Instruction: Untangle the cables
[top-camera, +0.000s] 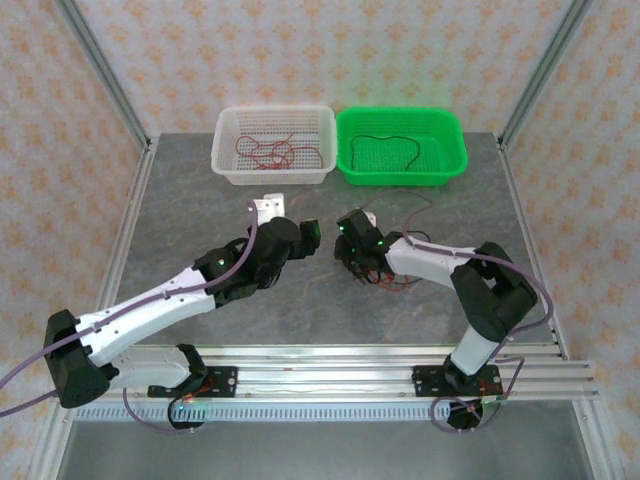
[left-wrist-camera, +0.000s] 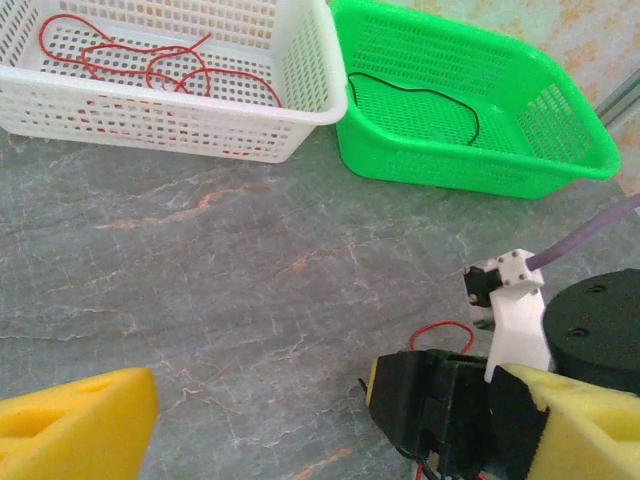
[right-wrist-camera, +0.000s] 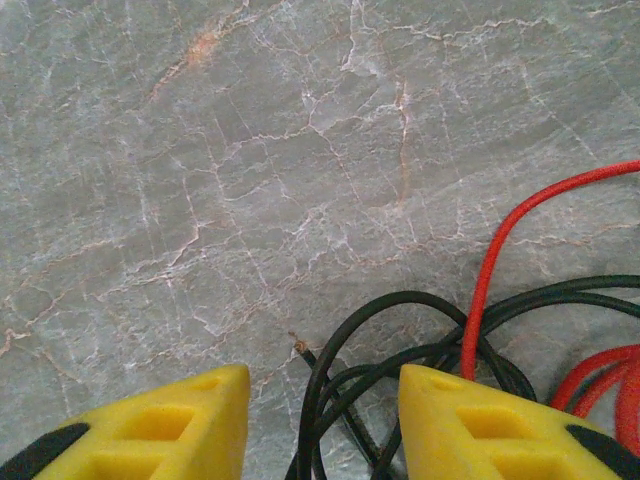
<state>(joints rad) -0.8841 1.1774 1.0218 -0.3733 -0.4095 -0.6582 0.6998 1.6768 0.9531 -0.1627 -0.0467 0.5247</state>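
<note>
**1. L gripper** (left-wrist-camera: 325, 405): yellow-padded fingers (left-wrist-camera: 82, 424) stood wide apart. Nothing was held or touched. Bare table (left-wrist-camera: 230, 300) lay ahead of the gap.

**2. R gripper** (right-wrist-camera: 322, 390): yellow fingers (right-wrist-camera: 160, 430) stood apart w/ a clear gap, nothing pinched. In the L wrist view its black body sat low over the table, just ahead of the L gripper's right pad.

**3. Cable tangle** (top-camera: 393, 282): lay on the table, at and under the R fingers.
- Black strands (right-wrist-camera: 395, 325): several loops ran into the gap betw. the R fingers, nearer the right pad, and passed beneath that pad. One cut end w/ a bare tip lay about mid-gap.
- Red strand (right-wrist-camera: 487, 285): ran fwd from the tip of the right pad, then curved off to the right. More red loops lay outboard of that pad.
- Red loop (left-wrist-camera: 440, 328): lay on the table just beyond the R gripper body, ahead of the L right pad.

**4. White basket** (left-wrist-camera: 300, 95): stood well beyond the L fingertips, ahead and to the left. It held a red cable (left-wrist-camera: 150, 60) in loose coils.

**5. Green basket** (left-wrist-camera: 400, 160): stood just beside the white basket, rims appearing to touch, ahead on the right-pad side. It held one black cable (left-wrist-camera: 440, 95) in a single open loop.
</note>
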